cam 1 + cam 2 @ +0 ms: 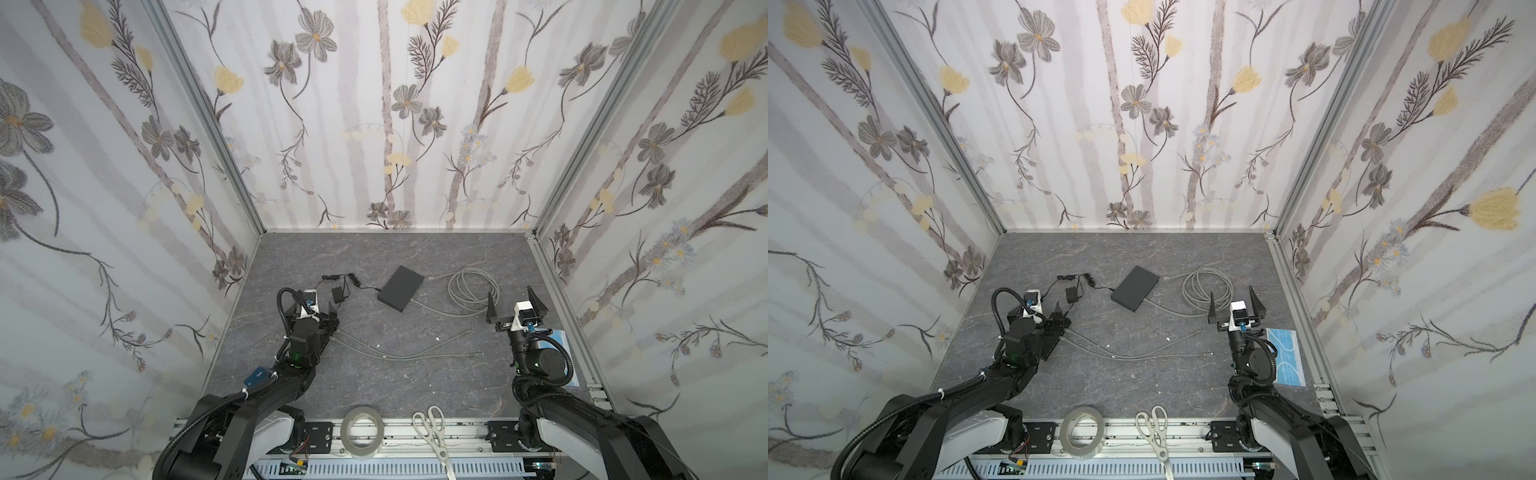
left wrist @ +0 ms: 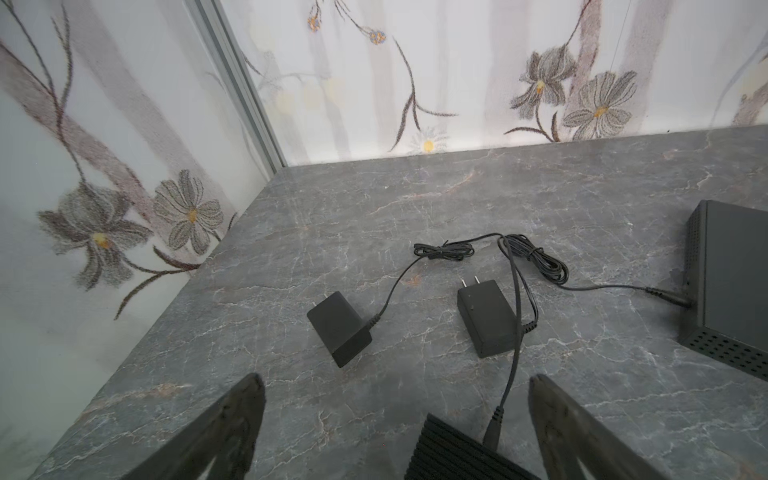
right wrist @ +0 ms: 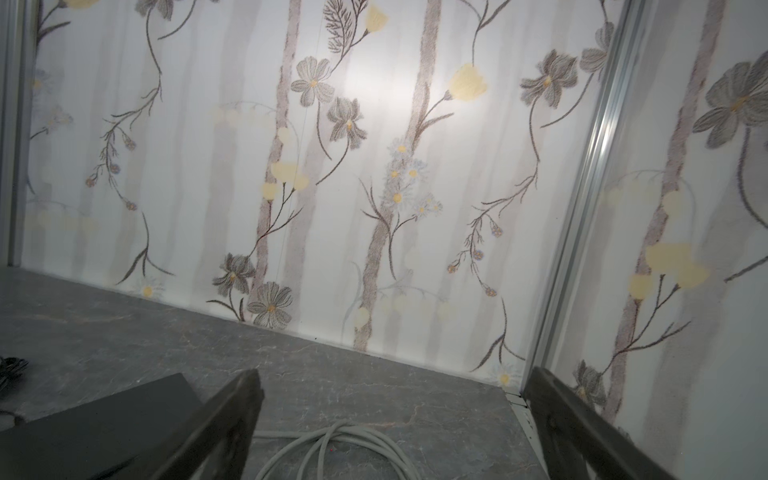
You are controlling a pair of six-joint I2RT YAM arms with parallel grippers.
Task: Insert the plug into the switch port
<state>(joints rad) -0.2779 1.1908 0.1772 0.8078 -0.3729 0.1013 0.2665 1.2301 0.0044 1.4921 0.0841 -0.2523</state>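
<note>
the right gripper [image 1: 512,294] hovers over the table [image 1: 415,374] with its jaws wide apart and empty, just beside the coiled grey network cable [image 1: 473,286]. past the coil, toward the left arm, the cable's free plug [image 1: 433,276] lies flat, its long axis aimed at the black switch [image 1: 401,287], close to its far right corner but not touching. the right arm looks the nearer one to take it. the left gripper [image 2: 395,380], also spread and empty, faces a pronged power adapter [image 2: 490,318]. which face of the switch holds the ports cannot be told. no brand is readable, and the blue tag [image 1: 255,376] on the left arm is too small to read.
</note>
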